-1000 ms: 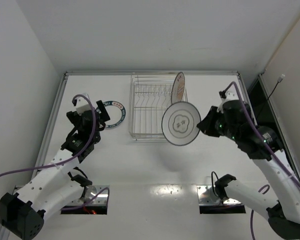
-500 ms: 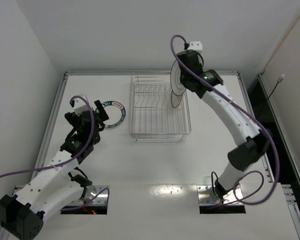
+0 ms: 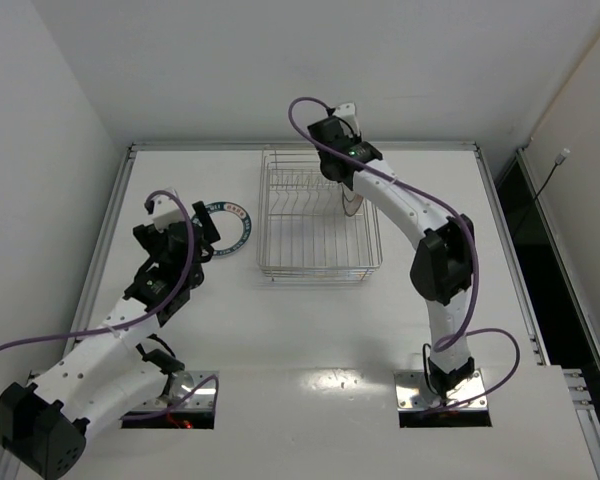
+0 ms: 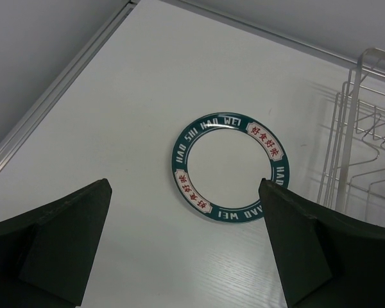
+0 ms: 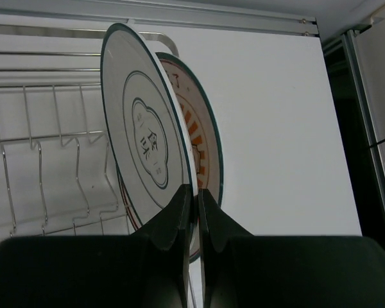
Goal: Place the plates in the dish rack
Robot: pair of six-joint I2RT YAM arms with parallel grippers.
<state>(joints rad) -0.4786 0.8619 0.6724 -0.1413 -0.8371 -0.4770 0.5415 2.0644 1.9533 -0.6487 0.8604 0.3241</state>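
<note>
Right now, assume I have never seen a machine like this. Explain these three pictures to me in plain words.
These are two robot arms bolted to a white table, each ending in a two-finger gripper. The wide picture looks down from above and behind them; the other two come from cameras on the wrists, so their own fingers show. On the table sits a wire dish rack; left of it a plate with a blue-green rim lies flat. The left gripper hangs open above that plate, holding nothing. The right gripper is shut on the rim of a grey-ringed plate, held on edge over the rack, beside an orange-marked plate already standing there.
</note>
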